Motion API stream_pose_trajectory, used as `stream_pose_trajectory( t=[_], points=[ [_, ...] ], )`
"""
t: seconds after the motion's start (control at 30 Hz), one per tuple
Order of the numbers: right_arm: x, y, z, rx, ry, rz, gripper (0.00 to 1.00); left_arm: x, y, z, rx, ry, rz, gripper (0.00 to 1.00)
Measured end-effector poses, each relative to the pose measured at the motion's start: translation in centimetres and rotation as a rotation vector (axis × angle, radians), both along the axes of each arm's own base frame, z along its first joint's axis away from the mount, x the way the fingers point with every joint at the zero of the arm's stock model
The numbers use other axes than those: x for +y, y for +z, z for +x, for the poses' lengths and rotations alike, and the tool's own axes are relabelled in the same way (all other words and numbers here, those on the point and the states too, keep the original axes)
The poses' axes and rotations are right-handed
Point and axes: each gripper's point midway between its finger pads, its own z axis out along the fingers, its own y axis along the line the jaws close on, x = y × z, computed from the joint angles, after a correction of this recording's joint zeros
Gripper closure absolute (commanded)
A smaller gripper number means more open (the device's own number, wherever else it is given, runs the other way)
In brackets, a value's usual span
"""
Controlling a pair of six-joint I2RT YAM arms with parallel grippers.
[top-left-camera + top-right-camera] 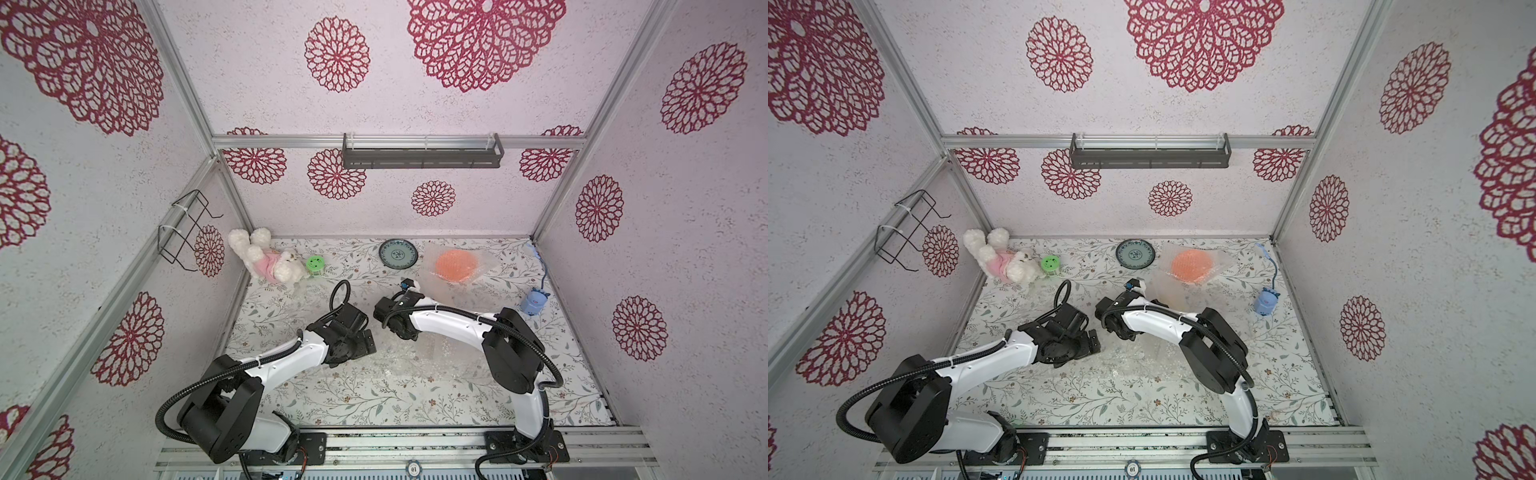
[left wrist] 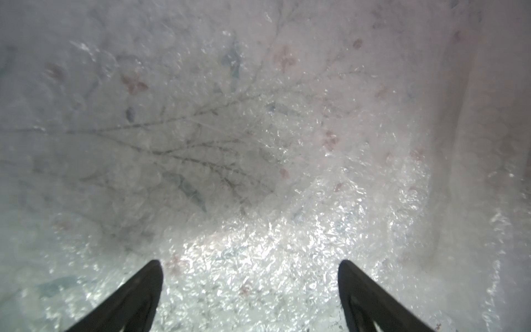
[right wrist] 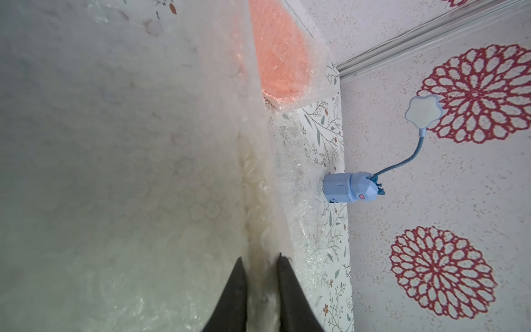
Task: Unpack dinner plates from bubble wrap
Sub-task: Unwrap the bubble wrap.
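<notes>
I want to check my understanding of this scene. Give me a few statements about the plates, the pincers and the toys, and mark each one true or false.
1. The orange plate is inside bubble wrap. True.
2. The blue-green plate is wrapped. False: it lies bare on the table.
3. The left pincer is open. True.
4. The plush toy lies beside the lamp. False: it lies by the green disc, and the lamp stands across the table.
5. A loose sheet passes between the fingers of the right pincer. True.
</notes>
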Motion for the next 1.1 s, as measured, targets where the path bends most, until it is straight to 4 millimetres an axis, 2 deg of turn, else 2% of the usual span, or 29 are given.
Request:
stream_pose_trajectory(
  t=[0.3,0.57,0.7,0.83,0.93,1.03,1.1],
  points=[
    [2.4,-3.0,-0.2,0.049,0.021,0.036,0.76,0.2,-0.9,0.1,0.01,0.018,-0.01,0.03],
    [4.3,-4.5,-0.3,0.06,0.038,0.09,0.75,0.3,-1.8,0.2,0.034,0.03,-0.017,0.03],
    [4.9,-5.7,-0.3,0.078,0.036,0.112,0.61,0.2,-2.0,0.4,0.034,0.034,-0.021,0.03],
    [5.8,-6.5,-0.4,0.101,0.047,0.169,0.4,0.3,-2.0,0.5,0.033,0.038,-0.024,0.02],
    [6.8,-7.2,-1.1,0.15,0.079,0.248,0.31,0.3,-1.9,0.6,0.033,0.043,-0.029,0.02],
    [8.2,-7.0,-2.0,0.213,0.129,0.355,0.24,0.4,-1.5,0.7,0.028,0.048,-0.041,0.03],
    [9.0,-6.1,-2.4,0.242,0.166,0.437,0.21,0.5,-0.7,0.8,0.011,0.05,-0.056,0.03]
  ],
)
